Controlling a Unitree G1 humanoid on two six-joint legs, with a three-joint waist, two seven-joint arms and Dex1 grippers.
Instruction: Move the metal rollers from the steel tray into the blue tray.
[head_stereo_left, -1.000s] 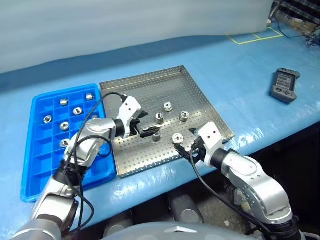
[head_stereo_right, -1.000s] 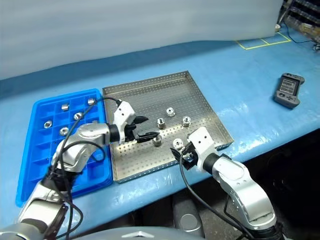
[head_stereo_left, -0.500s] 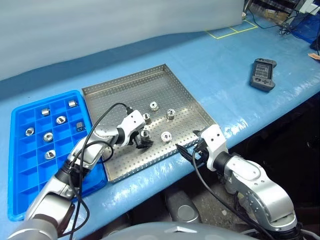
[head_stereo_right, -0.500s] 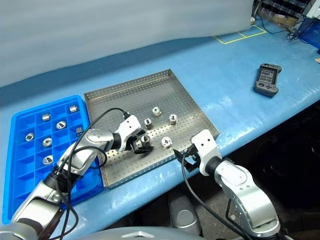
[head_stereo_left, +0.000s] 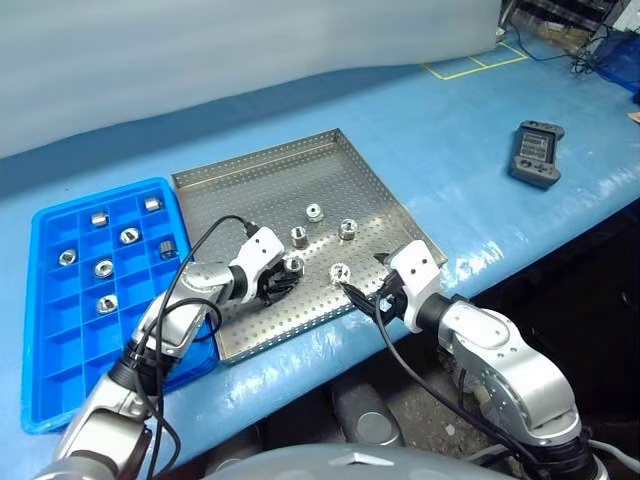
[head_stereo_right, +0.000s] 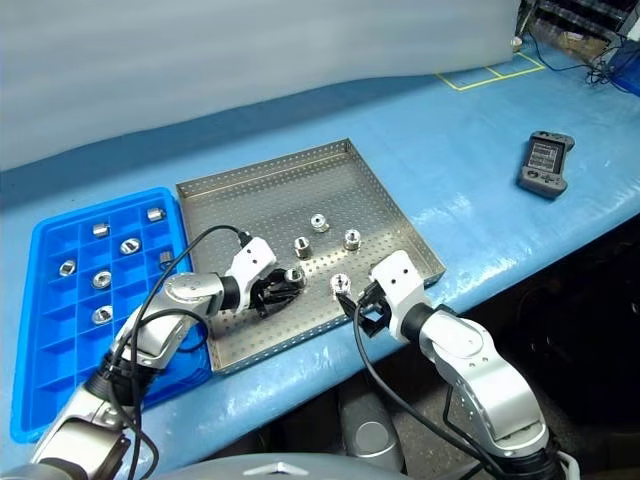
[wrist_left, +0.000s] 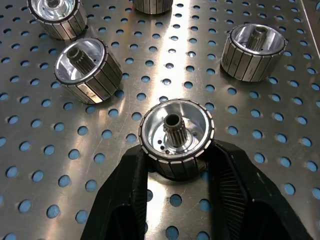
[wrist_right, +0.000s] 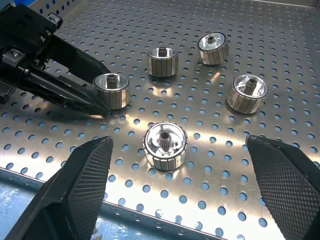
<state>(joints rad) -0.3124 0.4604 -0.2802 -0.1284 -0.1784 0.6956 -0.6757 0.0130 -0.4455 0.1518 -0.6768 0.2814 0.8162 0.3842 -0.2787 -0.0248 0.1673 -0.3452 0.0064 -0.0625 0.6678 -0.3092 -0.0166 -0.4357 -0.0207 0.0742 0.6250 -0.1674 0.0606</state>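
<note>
The right gripper (wrist_right: 175, 190) hangs at the near edge of the steel tray (head_stereo_left: 250, 180), its two black fingers (wrist_right: 80, 185) spread wide with nothing between them. Just beyond it a metal roller (wrist_right: 165, 145) stands on the perforated floor, in line with the open gap and untouched.

To the left, the left gripper (wrist_left: 176, 172) lies low over the tray floor with its fingers drawn in against both sides of another roller (wrist_left: 176, 136), which sits upright on the floor with its hole facing up.

Farther in, three more rollers stand apart from one another: one (head_stereo_left: 299, 236) just beyond the gripped one, one (head_stereo_left: 348, 228) to its right, and one (head_stereo_left: 313, 211) farthest. The far half of the tray floor is bare up to its raised rim.

The blue tray (head_stereo_left: 50, 350) lies along the steel tray's left side, its rim just beside the steel rim. Seven rollers (head_stereo_left: 103, 268) sit in separate compartments in its far half; the near compartments hold nothing.

Far right on the blue table cover (head_stereo_left: 450, 150) rests a dark handheld device (head_stereo_left: 532, 153) with a small screen, its writing too small to read. Yellow tape lines (head_stereo_left: 470, 64) mark the far right corner.
</note>
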